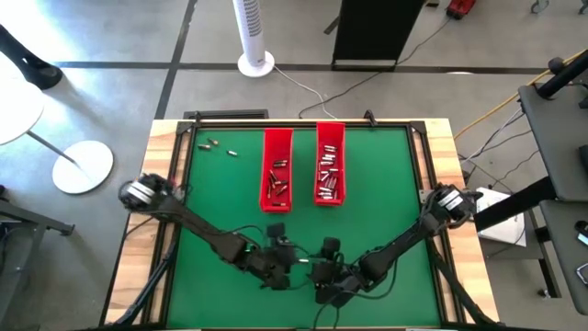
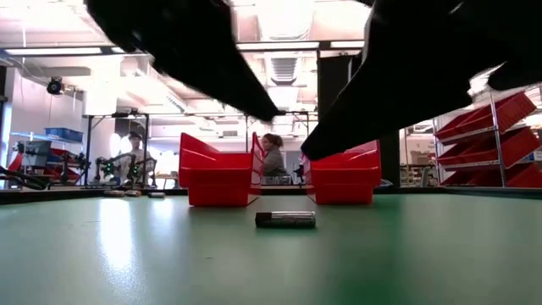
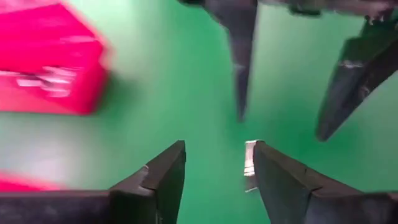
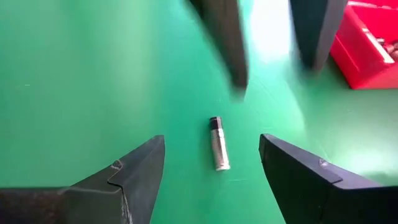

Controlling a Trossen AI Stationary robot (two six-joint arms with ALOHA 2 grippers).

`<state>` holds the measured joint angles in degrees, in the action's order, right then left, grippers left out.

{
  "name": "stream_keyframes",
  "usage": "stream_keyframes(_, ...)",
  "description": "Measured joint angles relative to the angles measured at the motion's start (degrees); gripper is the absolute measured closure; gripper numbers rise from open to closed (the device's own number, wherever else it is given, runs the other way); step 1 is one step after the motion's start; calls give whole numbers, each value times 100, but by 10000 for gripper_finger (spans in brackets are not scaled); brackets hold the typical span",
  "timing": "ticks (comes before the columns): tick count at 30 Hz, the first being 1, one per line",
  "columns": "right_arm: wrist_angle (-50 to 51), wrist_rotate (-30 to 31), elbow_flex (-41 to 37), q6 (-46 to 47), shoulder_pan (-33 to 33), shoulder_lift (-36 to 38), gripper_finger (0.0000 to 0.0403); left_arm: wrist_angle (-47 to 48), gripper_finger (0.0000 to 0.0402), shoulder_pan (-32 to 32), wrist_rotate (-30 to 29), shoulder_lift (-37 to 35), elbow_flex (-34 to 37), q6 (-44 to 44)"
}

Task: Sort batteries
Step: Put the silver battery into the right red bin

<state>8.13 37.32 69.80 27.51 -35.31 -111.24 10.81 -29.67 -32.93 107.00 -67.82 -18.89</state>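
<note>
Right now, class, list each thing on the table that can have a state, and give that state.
Left gripper: open, holding nothing.
Right gripper: open, above the loose battery.
Loose battery: lying flat on the mat.
Left red tray: holds batteries.
Right red tray: holds batteries.
Far batteries: unsorted, on the mat.

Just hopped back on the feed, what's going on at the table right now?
Both arms are bunched at the near edge of the green table. A single battery lies on the mat between them. The right tool is open right above it; the left tool is open beside it, holding nothing. Two red trays already hold batteries, and a few loose ones remain at the far left.
</note>
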Motion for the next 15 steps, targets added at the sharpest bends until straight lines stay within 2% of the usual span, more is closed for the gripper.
stream_keyframes(3, -132, -183, -94, 150, 151, 0, 150, 114, 228, -235, -1056, -649, 649, -211)
stream_keyframes(6, -635, -306, -345, 105, 224, 0, 159, -201, 230, -371, -1442, -1408, 1642, -755)
stream_keyframes(10, -1553, -380, -867, -17, 329, 0, 177, -2056, 236, -521, -1331, -2297, 2998, -589)
stream_keyframes(13, -2198, -617, -1199, -126, 485, 0, 189, -3772, 240, -522, -671, -2707, 3758, 98)
stream_keyframes(15, -2594, -805, -1365, -185, 559, 0, 196, -4742, 243, -520, -454, -2890, 4135, 693)
